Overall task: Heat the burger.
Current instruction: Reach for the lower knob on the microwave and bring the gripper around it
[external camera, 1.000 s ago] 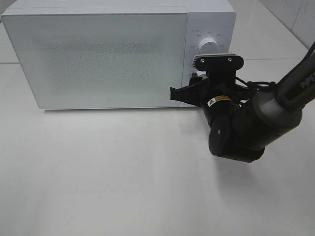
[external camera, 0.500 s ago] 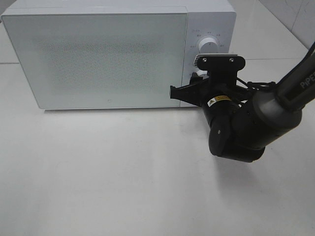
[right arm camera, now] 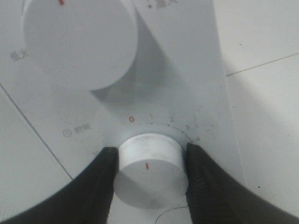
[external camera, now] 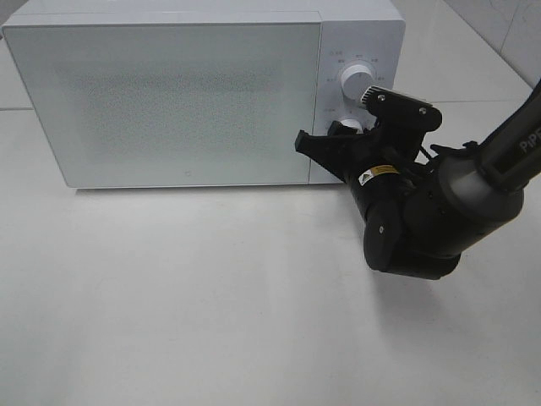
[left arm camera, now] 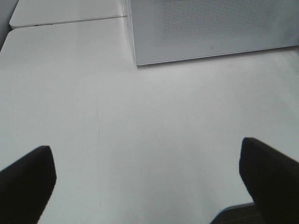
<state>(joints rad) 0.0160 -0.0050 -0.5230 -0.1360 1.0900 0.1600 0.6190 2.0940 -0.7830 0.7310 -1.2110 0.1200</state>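
The burger shows in none of my views. I judge it sits inside the microwave (external camera: pixel 169 93), behind the shut, frosted door (external camera: pixel 177 97), but I cannot confirm that from here.

On the control panel, my right gripper (right arm camera: pixel 150 177) has its jaws partly closed around the lower knob (right arm camera: pixel 149 170), one dark finger pressed to each side of the white dial. A scale starting at zero runs around the knob, and a red mark sits on its face; I cannot tell how far it is turned. The upper knob (right arm camera: pixel 79 42) stands free, close by on the same panel.

My left gripper (left arm camera: pixel 145 149) hangs over bare tabletop with its jaws spread wide, holding nothing, the microwave's corner well apart from it.

By my reading, loading and closing look done. What is left is setting the time on this dial, then waiting out the heating and taking the food out.

The microwave rests on a plain white table (external camera: pixel 211 296), smooth and uncluttered. A pale tiled wall (external camera: pixel 507 25) edges the scene behind the right arm.
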